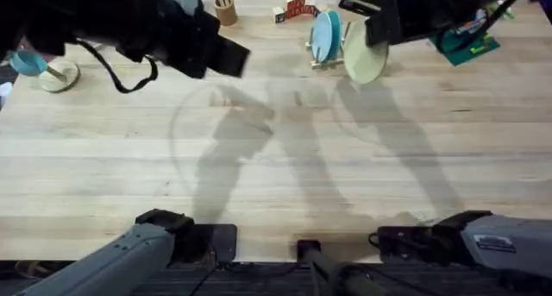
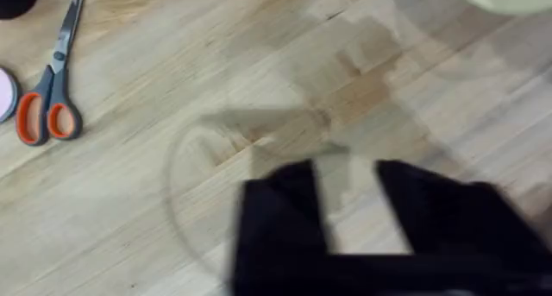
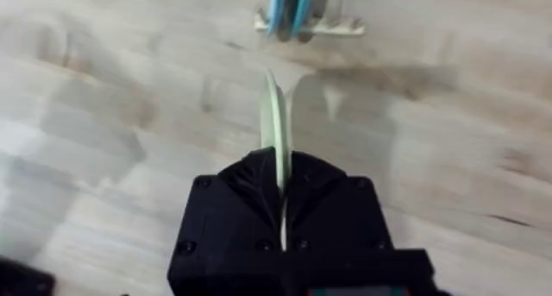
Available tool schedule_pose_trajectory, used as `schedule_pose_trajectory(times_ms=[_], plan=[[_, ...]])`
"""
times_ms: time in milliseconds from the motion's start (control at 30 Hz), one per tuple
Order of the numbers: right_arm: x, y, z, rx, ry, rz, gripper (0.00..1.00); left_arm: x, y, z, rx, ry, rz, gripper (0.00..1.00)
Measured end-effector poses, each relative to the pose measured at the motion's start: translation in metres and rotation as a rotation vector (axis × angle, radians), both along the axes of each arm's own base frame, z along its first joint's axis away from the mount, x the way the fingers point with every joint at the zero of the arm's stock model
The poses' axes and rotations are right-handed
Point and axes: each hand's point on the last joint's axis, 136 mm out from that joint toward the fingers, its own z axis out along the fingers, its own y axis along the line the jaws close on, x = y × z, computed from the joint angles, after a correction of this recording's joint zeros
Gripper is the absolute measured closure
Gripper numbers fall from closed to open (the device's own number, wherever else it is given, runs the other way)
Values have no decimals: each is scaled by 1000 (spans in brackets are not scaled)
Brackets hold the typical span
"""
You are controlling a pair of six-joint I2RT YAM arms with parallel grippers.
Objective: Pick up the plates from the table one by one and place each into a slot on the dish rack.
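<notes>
The right arm's black two-finger gripper was clamped on the rim of the round pale yellow plate, holding it on edge above the light wooden plank table, just beside the small wooden peg dish rack. A round light blue plate stood upright in the rack. The left black gripper hung open and empty over bare wood, orange-handled scissors well apart.

No legible text or labels
</notes>
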Motion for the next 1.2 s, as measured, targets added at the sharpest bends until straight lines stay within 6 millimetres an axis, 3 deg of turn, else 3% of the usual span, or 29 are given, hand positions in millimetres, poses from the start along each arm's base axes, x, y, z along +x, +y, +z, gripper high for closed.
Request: schedule_pose_trajectory(times_ms=[100,133,167,433,667,867,1200], plan=[[6,-7,15,-40,-49,-6,970,-2,-1,1,11,-4,-5,125],[8,-9,20,-53,-65,-9,970,-2,0,0,12,0,4,36],[9,-11,24,-62,-76,-9,970,-2,0,0,14,1,10,14],[23,-15,55,-101,-158,2,971,-1,2,-1,16,2,23,6],[48,-16,66,-124,-179,-18,971,-1,2,-1,16,2,23,5],[71,-9,62,-131,-171,-21,971,-1,2,-1,16,2,23,6],[104,-4,33,-146,-139,-31,971,-1,2,-1,16,2,23,6]])
